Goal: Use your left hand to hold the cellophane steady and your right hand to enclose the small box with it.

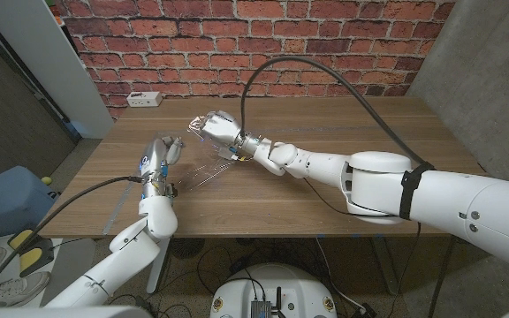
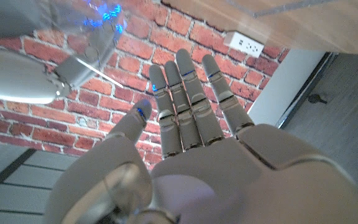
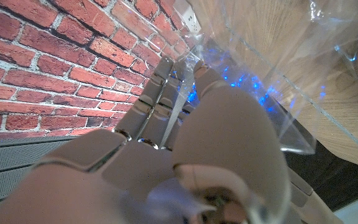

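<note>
Above the table's (image 1: 343,190) middle, my right hand (image 1: 219,131) grips a crumpled sheet of clear cellophane (image 1: 208,168), which hangs from it down to the wood. In the right wrist view the cellophane (image 3: 284,68) lies over the right hand (image 3: 185,143) and its fingers (image 3: 160,87), with blue glints on it. The folds hide whatever lies inside them, so I cannot tell where the small box is. My left hand (image 1: 159,162) stands near the table's left edge, fingers only partly open, holding nothing, a short way left of the sheet. The left wrist view shows the left hand (image 2: 191,143) partly open, with the cellophane (image 2: 98,18) beyond it.
A white power strip (image 1: 146,98) lies at the table's far left corner, also in the left wrist view as the power strip (image 2: 244,42). A brick wall (image 1: 263,35) stands behind the table. A blue bag (image 1: 7,199) sits on the floor at the left.
</note>
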You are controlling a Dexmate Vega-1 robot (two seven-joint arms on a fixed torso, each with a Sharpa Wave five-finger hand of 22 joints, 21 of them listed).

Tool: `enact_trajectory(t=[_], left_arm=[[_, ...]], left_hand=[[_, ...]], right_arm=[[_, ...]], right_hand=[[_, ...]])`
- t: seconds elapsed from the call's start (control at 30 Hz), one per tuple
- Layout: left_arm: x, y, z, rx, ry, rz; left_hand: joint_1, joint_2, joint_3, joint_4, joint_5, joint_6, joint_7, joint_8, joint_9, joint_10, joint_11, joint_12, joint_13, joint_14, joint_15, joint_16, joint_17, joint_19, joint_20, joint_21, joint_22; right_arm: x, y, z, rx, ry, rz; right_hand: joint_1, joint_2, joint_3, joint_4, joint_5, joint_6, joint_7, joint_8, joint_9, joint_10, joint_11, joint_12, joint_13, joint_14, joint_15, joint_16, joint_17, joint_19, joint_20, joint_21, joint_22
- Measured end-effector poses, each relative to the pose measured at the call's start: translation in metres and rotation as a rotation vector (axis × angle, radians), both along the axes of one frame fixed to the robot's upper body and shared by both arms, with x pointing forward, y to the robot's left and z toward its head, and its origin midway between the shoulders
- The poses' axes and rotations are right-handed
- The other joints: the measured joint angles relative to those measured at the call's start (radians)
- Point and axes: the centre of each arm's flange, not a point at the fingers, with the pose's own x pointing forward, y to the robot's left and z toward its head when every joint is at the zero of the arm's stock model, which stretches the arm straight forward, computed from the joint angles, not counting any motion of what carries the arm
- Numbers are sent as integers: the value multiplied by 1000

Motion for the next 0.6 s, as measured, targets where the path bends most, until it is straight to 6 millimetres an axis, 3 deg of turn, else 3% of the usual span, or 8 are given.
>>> enact_trajectory(t=[0.1, 0.13, 0.2, 0.27, 0.3, 0.4, 0.57, 0.6], left_arm=[[-10, -1, 4, 10, -106, 7], [-7, 18, -3, -45, -131, 63], [-11, 23, -2, -48, -186, 79], [-19, 12, 5, 6, -255, 49], [-16, 32, -3, -71, -261, 111], [-22, 24, -7, -84, -340, 81], [-29, 16, -7, -92, -411, 11], [-26, 17, -15, -124, -396, 22]], left_hand=[[-52, -48, -48, 21, -24, -54, -9, -19, 6, -73, -3, -8, 22, -73, 13, -40, 8, -76, 15, -11, -1], [-74, -51, -59, 30, -30, -71, -12, -27, 4, -89, -2, -14, 26, -92, 15, -50, 10, -91, 19, -11, -2], [-97, -57, -75, 38, -35, -98, -17, -40, -2, -112, -1, -15, 32, -116, 19, -64, 11, -109, 24, -18, -3], [-109, -56, -80, 42, -35, -113, -19, -47, -6, -119, 3, -15, 35, -125, 21, -70, 15, -114, 29, -19, -7], [-110, -57, -80, 42, -38, -115, -20, -47, -6, -121, 1, -14, 36, -125, 21, -70, 15, -118, 25, -19, -8], [-121, -55, -85, 48, -42, -131, -18, -54, -11, -131, 0, -22, 37, -140, 24, -79, 15, -119, 23, -19, -8], [-146, -52, -94, 56, -42, -185, -44, -84, -23, -172, 5, -37, 39, -180, 28, -110, 4, -119, 24, -16, -12], [-148, -53, -96, 53, -42, -192, -47, -84, -24, -178, 5, -37, 38, -188, 27, -115, 2, -115, 27, -14, -12]], right_arm=[[-1, 2, -1, -2, -1, 5], [-2, 2, 0, 2, -3, 6], [-4, 4, -1, 1, -5, 13], [-5, 5, -2, 0, -4, 20], [-6, 6, -4, -1, -3, 22], [-7, 8, -8, -7, 1, 27], [-10, 13, -14, -14, 8, 36], [-11, 14, -15, -20, 5, 38]], right_hand=[[0, 0, 0, 0, 0, 0, 0, 0, 0, 0, 0, 0, 0, 0, 0, 0, 0, -9, -2, 3, 0], [0, 0, 0, 0, 0, 0, 0, 0, 0, 0, 0, 0, 0, 4, 0, 0, 0, -9, -2, 3, 0], [0, 0, 0, 0, 0, 0, 0, 0, 0, 0, 0, 0, 0, 6, -2, 0, -4, -9, -2, 7, 0], [0, 0, 0, 0, 0, 0, 0, -8, 0, 0, 0, 0, 0, 6, -2, -4, -4, -9, -2, 11, 0], [0, 0, 0, 0, 0, 4, -4, -8, 0, 0, 0, -3, 0, 6, -2, -4, -4, -9, -2, 11, 0], [0, 0, 0, 0, 0, 6, -6, -8, 0, 0, 0, -4, 0, 6, -2, -4, -4, -10, -1, 11, 0], [0, 0, -4, 0, 0, 6, -5, -8, 0, 0, 0, -4, 2, 6, -2, -4, -4, -13, 2, 18, 0], [0, 0, -7, -1, 0, 6, -5, -8, 0, 0, 0, -4, 2, 5, -2, -4, -4, -13, 2, 18, 0]])
